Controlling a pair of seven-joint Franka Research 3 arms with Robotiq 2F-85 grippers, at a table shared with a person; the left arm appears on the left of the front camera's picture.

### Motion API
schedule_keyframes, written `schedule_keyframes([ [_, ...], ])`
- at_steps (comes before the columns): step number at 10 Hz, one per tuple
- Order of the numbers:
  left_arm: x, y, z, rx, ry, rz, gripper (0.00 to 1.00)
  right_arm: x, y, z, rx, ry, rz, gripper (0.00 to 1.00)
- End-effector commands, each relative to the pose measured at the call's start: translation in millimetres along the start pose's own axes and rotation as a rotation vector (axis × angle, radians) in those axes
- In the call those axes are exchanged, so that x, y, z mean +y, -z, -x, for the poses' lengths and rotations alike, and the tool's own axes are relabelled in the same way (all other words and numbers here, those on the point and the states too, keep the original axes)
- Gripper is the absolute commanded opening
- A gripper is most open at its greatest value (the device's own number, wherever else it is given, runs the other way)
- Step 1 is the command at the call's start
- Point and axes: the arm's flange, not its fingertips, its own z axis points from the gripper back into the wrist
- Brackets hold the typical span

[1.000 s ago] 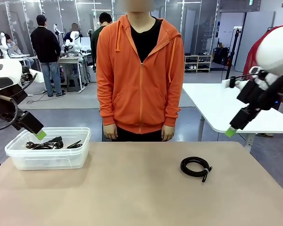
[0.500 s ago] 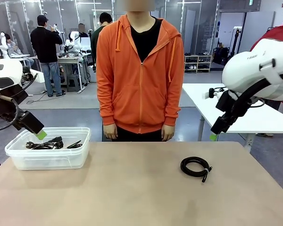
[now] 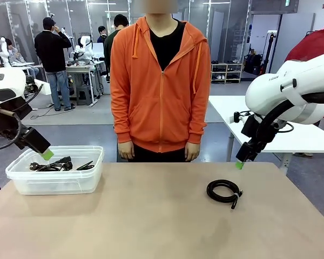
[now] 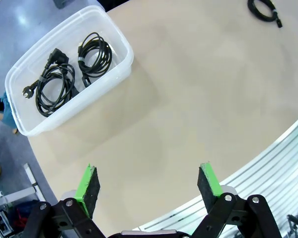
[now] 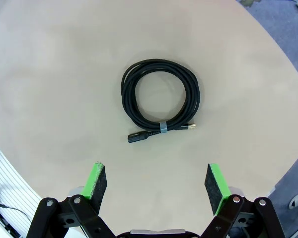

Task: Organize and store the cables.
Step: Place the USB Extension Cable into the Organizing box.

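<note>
Right wrist view: our right gripper (image 5: 156,182), jaws spread and empty, hangs above the coiled cable (image 5: 160,106) at frame centre; next we would descend and pinch it, then carry it to the bin (image 3: 21,183) at left.

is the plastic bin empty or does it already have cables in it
Not empty: the clear bin has no lid and holds two coiled black cables side by side.

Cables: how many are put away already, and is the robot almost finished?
Two coiled cables already lie in the clear bin. One coiled cable is left on the table. The right gripper hangs open above it, holding nothing. The left gripper is open and empty near the bin. So it looks almost done: that last cable needs picking up and storing.
</note>
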Motion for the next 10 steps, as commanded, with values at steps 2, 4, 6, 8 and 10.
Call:
schedule_keyframes([
  [2, -0.2, -1.3, 1.4, 0.004, -0.001, 0.000, 1.00, 0.7, -1.3, 0.0, -0.001, -0.004, -0.001, 1.00],
  [4, -0.2, -1.3, 1.4, 0.004, -0.001, 0.000, 1.00, 0.7, -1.3, 0.0, -0.001, -0.004, -0.001, 1.00],
  [6, -0.2, -1.3, 1.4, 0.004, -0.001, 0.000, 1.00, 0.6, 0.0, -0.3, 0.001, -0.002, 0.000, 1.00],
  [8, -0.2, -1.3, 1.4, 0.004, -0.001, 0.000, 1.00, 5.4, 26.4, -3.0, 0.040, -0.426, -0.039, 1.00],
  [10, -0.2, -1.3, 1.4, 0.004, -0.001, 0.000, 1.00, 13.4, 29.8, 7.9, -0.001, -0.843, -0.006, 1.00],
])
